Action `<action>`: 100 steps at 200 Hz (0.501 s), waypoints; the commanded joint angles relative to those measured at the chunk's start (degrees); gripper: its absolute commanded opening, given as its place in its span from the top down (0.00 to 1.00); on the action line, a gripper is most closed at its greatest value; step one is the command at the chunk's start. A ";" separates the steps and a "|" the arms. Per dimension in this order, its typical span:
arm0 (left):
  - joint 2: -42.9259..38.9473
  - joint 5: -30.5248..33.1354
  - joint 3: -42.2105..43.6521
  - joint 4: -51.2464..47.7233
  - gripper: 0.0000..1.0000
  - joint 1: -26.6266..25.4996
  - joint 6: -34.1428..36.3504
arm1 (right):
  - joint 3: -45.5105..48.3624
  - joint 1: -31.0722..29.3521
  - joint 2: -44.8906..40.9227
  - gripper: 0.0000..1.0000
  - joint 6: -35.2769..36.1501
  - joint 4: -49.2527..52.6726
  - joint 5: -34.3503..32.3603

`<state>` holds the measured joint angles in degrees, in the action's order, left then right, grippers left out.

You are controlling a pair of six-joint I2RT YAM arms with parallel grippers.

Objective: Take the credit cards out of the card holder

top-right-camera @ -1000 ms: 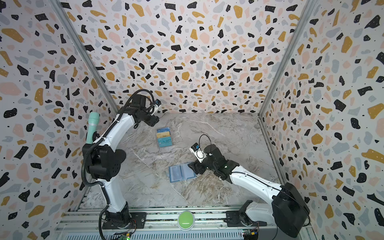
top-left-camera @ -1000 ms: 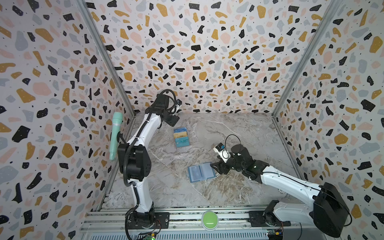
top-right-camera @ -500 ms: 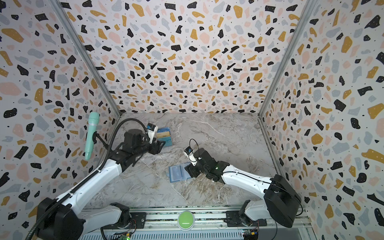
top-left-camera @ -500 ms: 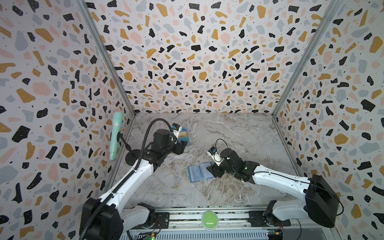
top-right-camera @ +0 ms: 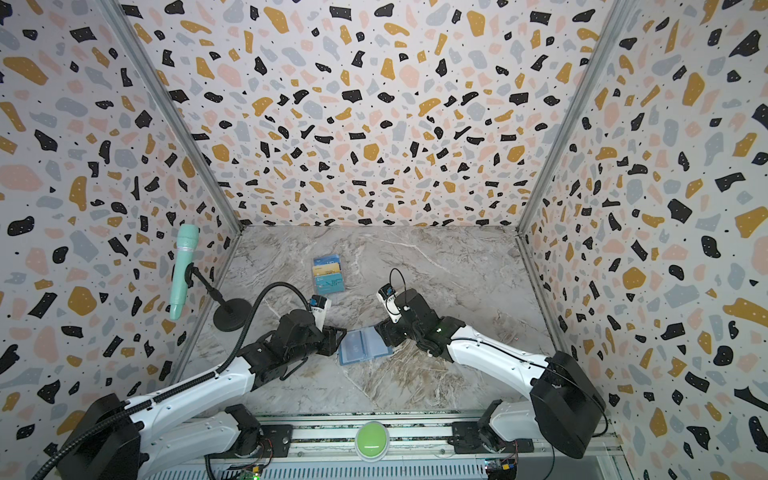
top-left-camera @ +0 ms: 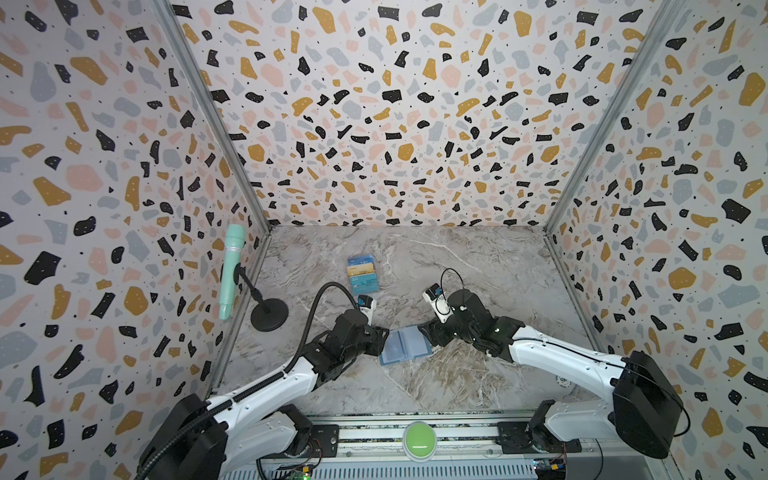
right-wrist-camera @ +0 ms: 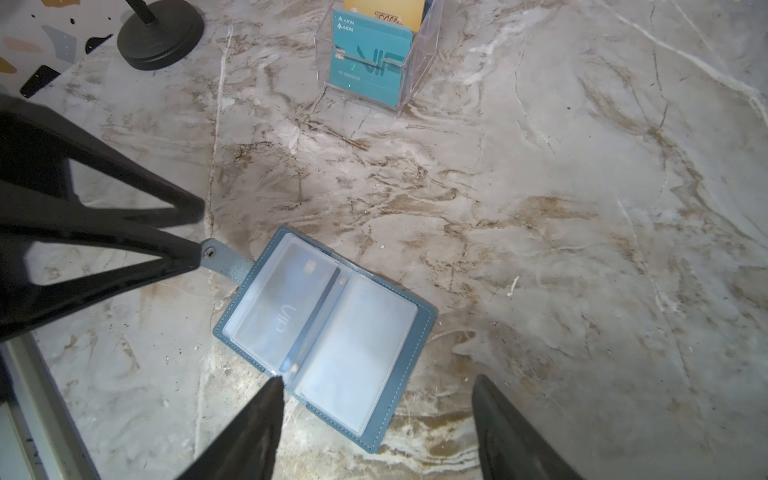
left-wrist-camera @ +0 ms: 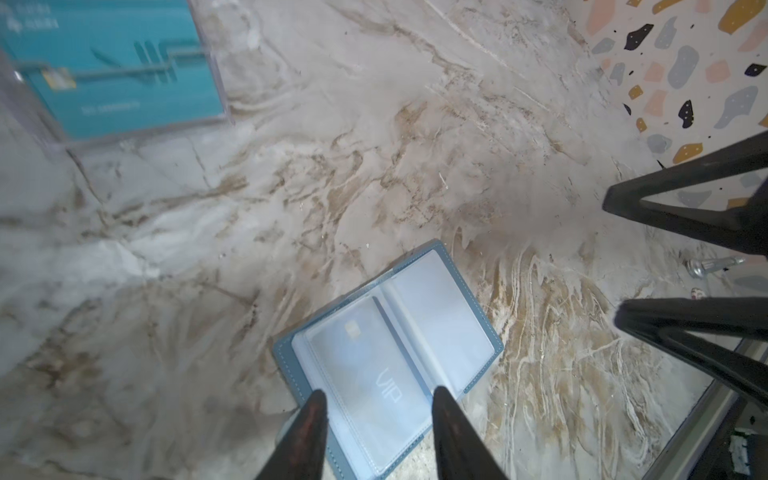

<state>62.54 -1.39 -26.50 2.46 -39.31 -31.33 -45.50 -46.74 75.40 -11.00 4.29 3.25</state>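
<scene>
Table: marble, both arms reach in low toward mid-front. Rack: clear, stands well behind the action w/ teal, gold and blue cards in its tiers. Holder lies open and flat btw the two grippers, pockets up, in both top views.

L gripper: jaws part-way apart, gripping nothing. Its tips straddle the near edge of the holder's card-side page. In the R wrist view one L finger overlaps the snap tab. R gripper: jaws wide, released, empty. One tip sits at the spine edge, the other over bare table just off the holder.

Card: pale, marked VIP, chip showing, inside the clear pocket on the tab side. The opp. pocket is hazy, so can't tell if sth's in it.

Step, as I read it: holder's open, arms are setting up to extract, VIP card not yet out. Next move prob. needs one gripper to pin the holder (tab or the far page) while the other gets a tip on the card's edge and draws it out thru the pocket mouth. Which side that mouth faces I can't tell. Thin card in a slick sleeve means a shallow angle and a light pinch. Unpinned, the holder likely slides.
</scene>
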 commanded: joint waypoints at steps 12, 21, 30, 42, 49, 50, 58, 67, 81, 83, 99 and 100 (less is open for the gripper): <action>1.53 0.16 2.53 8.05 0.61 -0.85 -6.31 | -1.00 -0.19 0.92 0.28 -2.09 -0.20 0.81; 1.71 0.11 3.07 8.57 0.61 -0.94 -6.61 | -1.07 -0.19 1.52 0.28 -2.02 -0.16 0.82; 2.00 0.16 3.50 8.78 0.61 -0.90 -6.79 | -1.17 -0.18 2.14 0.28 -1.90 -0.22 0.97; 2.64 0.24 4.06 8.64 0.62 -0.94 -7.03 | -1.41 -0.28 3.02 0.28 -1.85 -0.27 1.06; 2.90 0.33 4.39 8.45 0.63 -0.92 -7.23 | -1.59 -0.41 3.49 0.28 -1.90 -0.32 1.10; 2.92 0.38 4.46 8.40 0.63 -0.89 -7.24 | -1.60 -0.43 3.51 0.29 -1.91 -0.37 1.13; 2.93 0.63 4.91 8.15 0.64 -1.03 -7.50 | -1.85 -0.66 4.06 0.29 -1.88 -0.50 1.21; 2.81 1.34 5.43 7.49 0.64 -1.03 -7.79 | -2.11 -0.87 4.62 0.29 -1.85 -0.66 1.26; 2.28 2.85 6.32 6.30 0.66 -1.03 -7.96 | -2.79 -1.42 5.99 0.29 -1.74 -0.72 1.57; 2.20 3.09 6.40 6.04 0.66 -0.99 -7.89 | -2.96 -1.49 6.21 0.29 -1.74 -0.65 1.54; 1.66 5.08 7.24 4.52 0.66 -1.03 -7.74 | -4.29 -2.61 7.96 0.28 -1.48 -0.02 0.87; 1.64 5.12 7.25 4.50 0.66 -1.03 -7.72 | -4.40 -2.72 8.07 0.29 -1.43 0.08 0.79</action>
<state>65.25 0.27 -20.58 7.70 -39.99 -38.48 -46.24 -47.86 82.08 -12.47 4.27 4.25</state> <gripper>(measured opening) 0.342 0.715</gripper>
